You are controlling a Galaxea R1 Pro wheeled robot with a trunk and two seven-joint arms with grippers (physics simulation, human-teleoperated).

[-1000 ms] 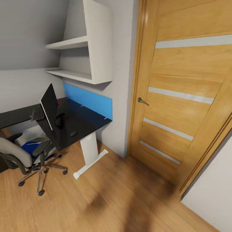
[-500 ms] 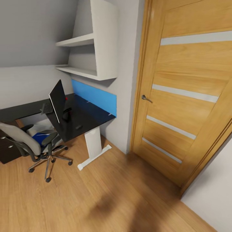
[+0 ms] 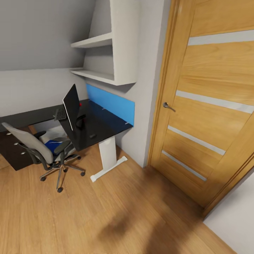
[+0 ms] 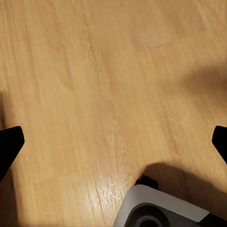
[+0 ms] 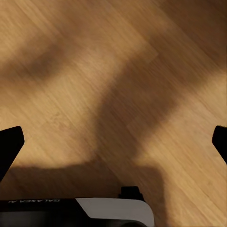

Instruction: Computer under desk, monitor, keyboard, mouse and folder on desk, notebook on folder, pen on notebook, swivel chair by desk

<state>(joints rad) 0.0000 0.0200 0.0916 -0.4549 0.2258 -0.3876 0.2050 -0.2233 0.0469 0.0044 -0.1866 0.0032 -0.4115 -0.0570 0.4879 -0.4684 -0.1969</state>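
In the head view the desk (image 3: pixel 106 124) with its glossy black top stands at the left against the wall. On it the black monitor (image 3: pixel 71 106) stands edge-on, the keyboard (image 3: pixel 60 114) lies behind it and the small mouse (image 3: pixel 92 135) sits near the front edge. The grey swivel chair (image 3: pixel 33 146) stands at the desk with the blue folder (image 3: pixel 53 144) on its seat. A light grey box, probably the computer (image 3: pixel 55 133), sits under the desk. The notebook and pen are too small to make out. My left gripper (image 4: pixel 113 142) and right gripper (image 5: pixel 113 142) hang open over bare floor.
A wooden door (image 3: pixel 211 106) with a lever handle (image 3: pixel 168 106) fills the right side. White wall shelves (image 3: pixel 106 60) hang over the desk's blue back panel (image 3: pixel 111 103). A dark cabinet with knobs (image 3: pixel 12 151) stands left of the chair. Wooden floor (image 3: pixel 116 204) stretches in front.
The camera has turned and pulled back, so desk, chair and door sit further right and look smaller. The dark cabinet has come into view. Nothing on the desk has moved.
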